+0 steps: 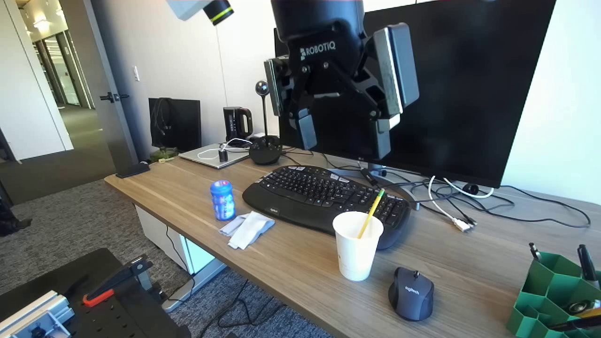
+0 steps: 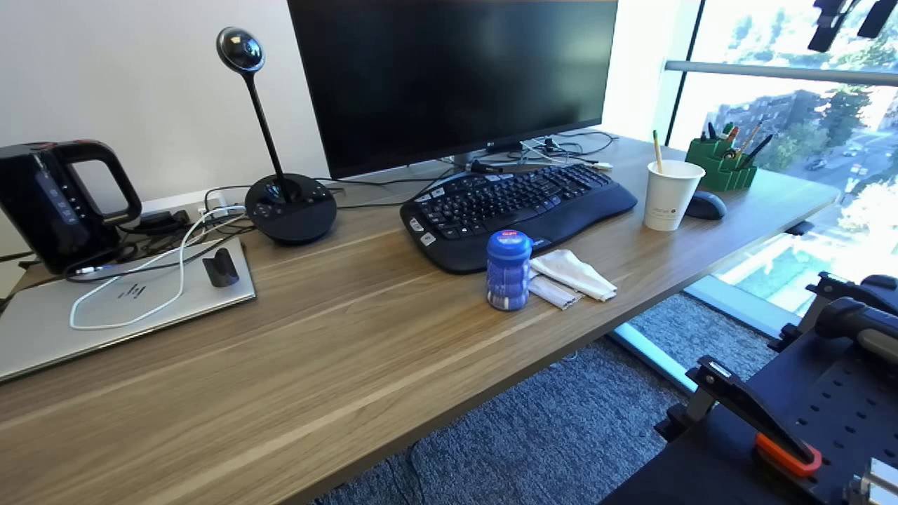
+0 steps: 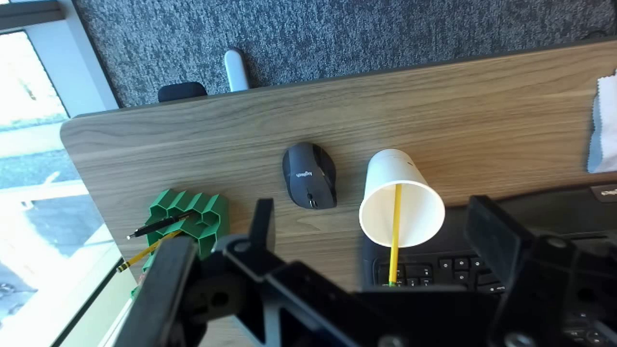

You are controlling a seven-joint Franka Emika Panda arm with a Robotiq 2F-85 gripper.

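Observation:
My gripper (image 1: 346,138) is open and empty, high above the desk in front of the monitor. Its fingertips also show at the top corner of an exterior view (image 2: 849,31). In the wrist view the fingers (image 3: 376,212) stand wide apart, with a white paper cup (image 3: 393,166) seen between them. The cup stands upright on the desk in both exterior views (image 1: 350,253) (image 2: 665,203). A yellow pencil (image 3: 395,226) leans inside the cup, its green-banded end above the rim. A dark mouse (image 3: 308,176) lies beside the cup. A black keyboard (image 1: 324,192) lies behind it.
A green holder (image 1: 535,291) with pens stands near the mouse. A blue bottle (image 2: 508,273) and a folded cloth (image 2: 574,273) sit near the desk's front edge. A large monitor (image 2: 456,77), loose cables, a webcam stand (image 2: 291,210), a laptop (image 2: 140,298) and a kettle (image 2: 59,203) line the back.

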